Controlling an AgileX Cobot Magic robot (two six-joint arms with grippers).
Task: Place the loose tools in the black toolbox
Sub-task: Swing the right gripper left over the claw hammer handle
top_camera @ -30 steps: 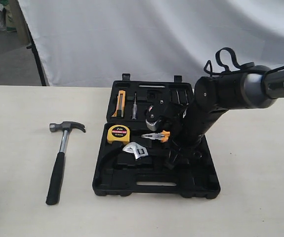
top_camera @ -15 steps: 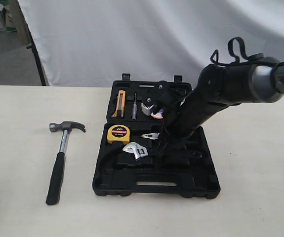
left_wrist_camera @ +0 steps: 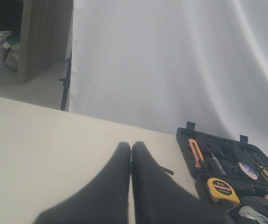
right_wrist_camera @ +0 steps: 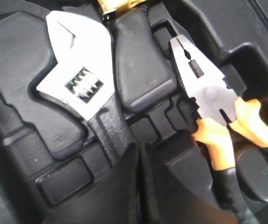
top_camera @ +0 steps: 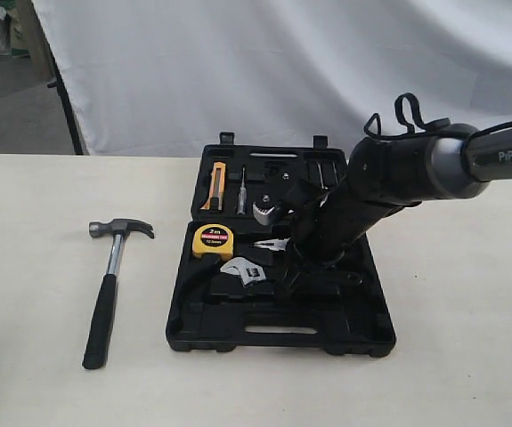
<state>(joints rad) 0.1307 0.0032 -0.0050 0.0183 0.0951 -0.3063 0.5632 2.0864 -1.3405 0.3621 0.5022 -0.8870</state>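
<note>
Shifted toward the frame's left since a second ago, the right arm now hides the grips of the orange-handled steel pliers [right_wrist_camera: 208, 98] in the exterior view. Its right fingers [right_wrist_camera: 122, 186] are pressed together, empty, just above the silver adjustable wrench with black handle [right_wrist_camera: 80, 79], which lies in the lower half of the large black moulded plastic toolbox [top_camera: 282, 342]. The dark tape roll with purple-white label [left_wrist_camera: 248, 170] sits in the upper half. We judge two of the three tools stowed. The steel claw hammer with black handle [top_camera: 109, 285] lies on the pale bench [top_camera: 42, 374], left of the case. The left fingers [left_wrist_camera: 117, 172] are together, holding nothing.

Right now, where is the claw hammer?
In the exterior view, the claw hammer lies on the table to the left of the black toolbox, apart from it.
</note>
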